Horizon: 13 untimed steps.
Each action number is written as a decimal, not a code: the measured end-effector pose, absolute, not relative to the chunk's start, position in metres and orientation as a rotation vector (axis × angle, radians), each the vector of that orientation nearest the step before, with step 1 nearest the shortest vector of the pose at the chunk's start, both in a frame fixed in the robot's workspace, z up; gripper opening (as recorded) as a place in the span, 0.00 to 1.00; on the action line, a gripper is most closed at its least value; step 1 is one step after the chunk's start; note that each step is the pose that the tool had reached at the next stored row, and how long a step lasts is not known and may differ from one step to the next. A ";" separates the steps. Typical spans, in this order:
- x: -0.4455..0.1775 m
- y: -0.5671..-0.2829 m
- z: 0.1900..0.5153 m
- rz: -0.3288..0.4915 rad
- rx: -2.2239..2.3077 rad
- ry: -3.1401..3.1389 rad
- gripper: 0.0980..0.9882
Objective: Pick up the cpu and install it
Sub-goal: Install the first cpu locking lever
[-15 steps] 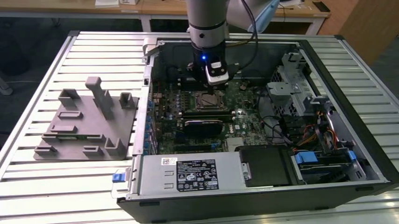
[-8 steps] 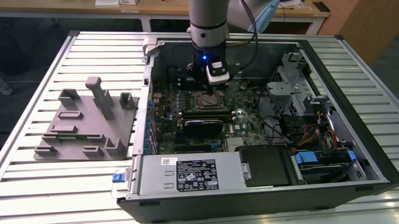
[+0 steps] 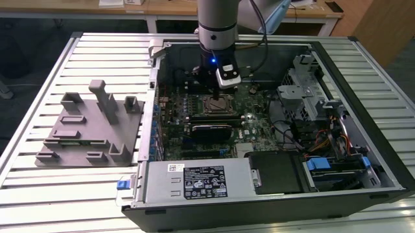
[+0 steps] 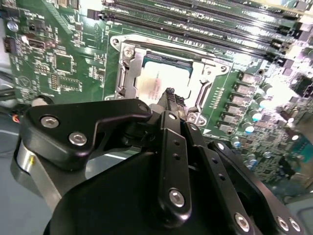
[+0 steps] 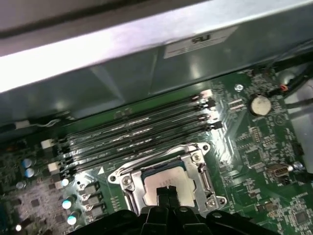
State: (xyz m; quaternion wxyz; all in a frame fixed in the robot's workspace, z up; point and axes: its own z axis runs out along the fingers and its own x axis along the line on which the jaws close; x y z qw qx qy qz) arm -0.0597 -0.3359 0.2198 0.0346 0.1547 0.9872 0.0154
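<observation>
Exterior view: the arm stands upright over an open computer case on a slatted worktop, its gripper lowered onto the motherboard socket. A grey fixture block lies on the worktop at the exterior view's left, right beside the case.

Second wrist view: the gripper shows its black linkage and fingers drawn together into one narrow tip, nothing clamped between them. The tip sits on or just above the cpu, which lies flat inside the metal-framed socket; contact cannot be told. Memory slots run beside the socket.

First wrist view: the closed fingertips meet over the cpu, seated square within the socket frame. A round coin battery and the case's metal wall appear beyond the memory slots.
</observation>
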 end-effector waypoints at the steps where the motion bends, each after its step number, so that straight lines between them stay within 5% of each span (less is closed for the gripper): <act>1: -0.060 -0.336 0.220 0.047 0.463 3.040 0.01; 13: -0.049 -0.336 0.220 0.044 0.427 3.058 0.01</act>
